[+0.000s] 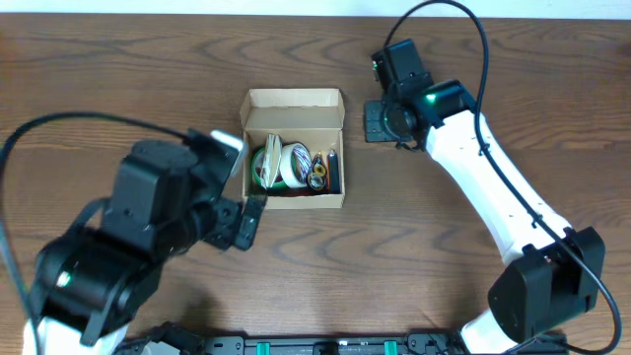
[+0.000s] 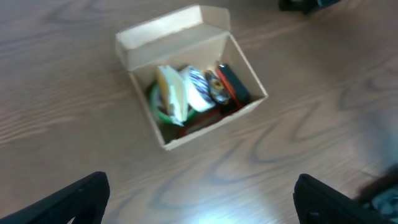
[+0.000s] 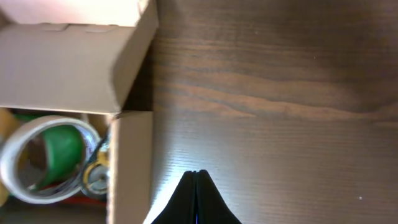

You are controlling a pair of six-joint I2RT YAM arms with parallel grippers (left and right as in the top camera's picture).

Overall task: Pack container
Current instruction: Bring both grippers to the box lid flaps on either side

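Well, we think the packing is almost done. The container (image 1: 296, 202) sits on the desk (image 1: 118, 69) near the middle of the overhead view, and it looks full. A green tape roll (image 1: 262, 168), a white tape roll (image 1: 295, 163) and a black thing (image 1: 335, 171) stand on edge inside, packed tight. We see nothing loose lying on the desk.

The lid flap (image 1: 293, 101) is up and open on the top side of the box, so closing it looks like the job that is left. The left jaws are spread wide and empty, low in the left wrist view, with the box above them. The right jaws are pressed together with nothing between them, over bare desk just right of the box.

The box is plain tan cardboard with sharp folds, and it looks thin and bendy. The rolls are round and smooth. The desk is dark wood with wavy grain.
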